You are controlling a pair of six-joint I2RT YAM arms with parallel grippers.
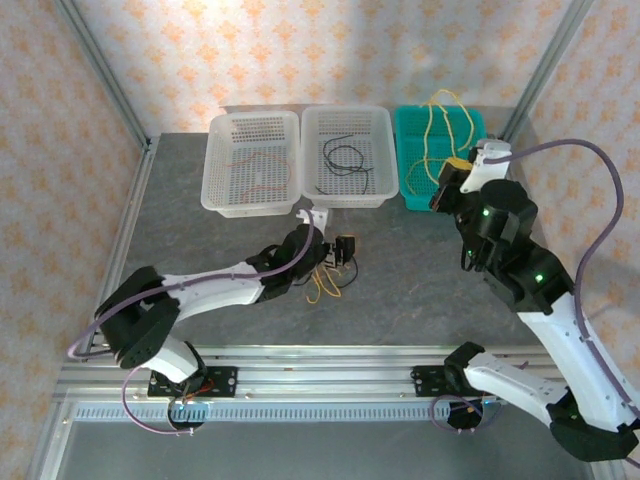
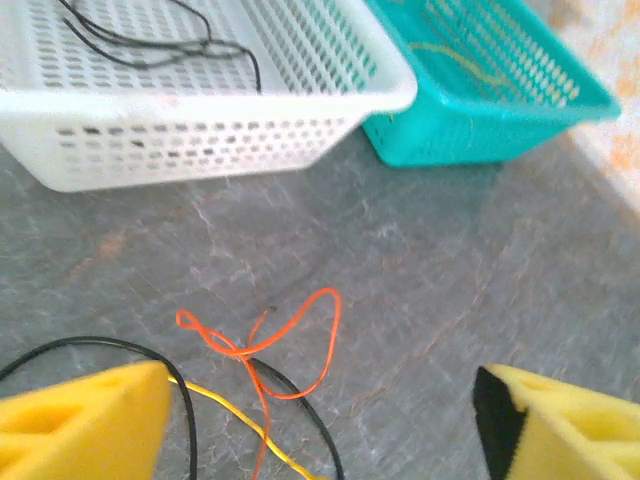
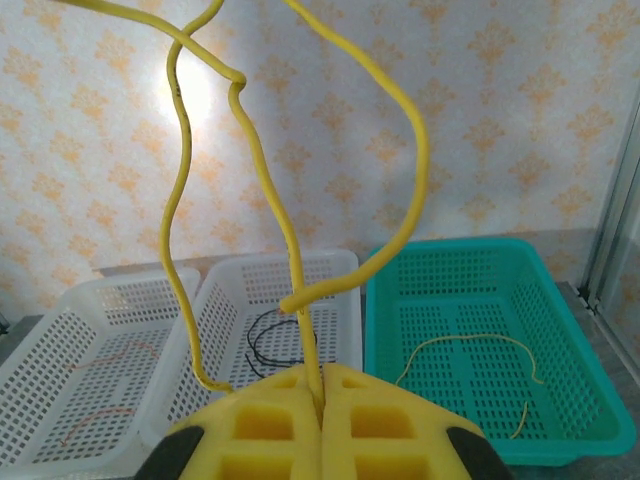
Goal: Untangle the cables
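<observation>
Grips a long yellow cable [image 3: 290, 230] in the right jaws, with the foam pads [image 3: 270, 430] clenched flat together on the strand. Holds it up over the teal basket [image 1: 404, 170] at 1 o'clock on the worktop [image 1: 420, 280], so that the loops stand above the jaws and cross one another near the top of the right wrist view. Shows a second, thinner yellow strand [image 3: 470, 345] lying on the floor of that teal basket.

Finds two white baskets in the same back row. Puts the middle basket [image 1: 345, 200] at 12 o'clock, with a black cable [image 1: 345, 158] curled inside. Puts the left basket [image 1: 250, 205] at 11 o'clock, with a thin reddish-brown cable [image 1: 255, 160] inside.

Hovers the left jaws, released and spread wide, low over the worktop near the centre, on the 6 o'clock side of the middle basket. Sets one yellow pad [image 2: 80, 420] in each bottom corner of the left wrist view.

Counts three strands in a small tangle [image 1: 328, 278] on the grey surface right at those jaws: an orange-red cable [image 2: 300, 345] bent into two loops, a black wire [image 2: 190, 410] arching past the left pad, and a thin yellow wire [image 2: 235, 415] running toward 5 o'clock. Crosses all three at separate spots between the pads. Cannot tell which lies on top there.
</observation>
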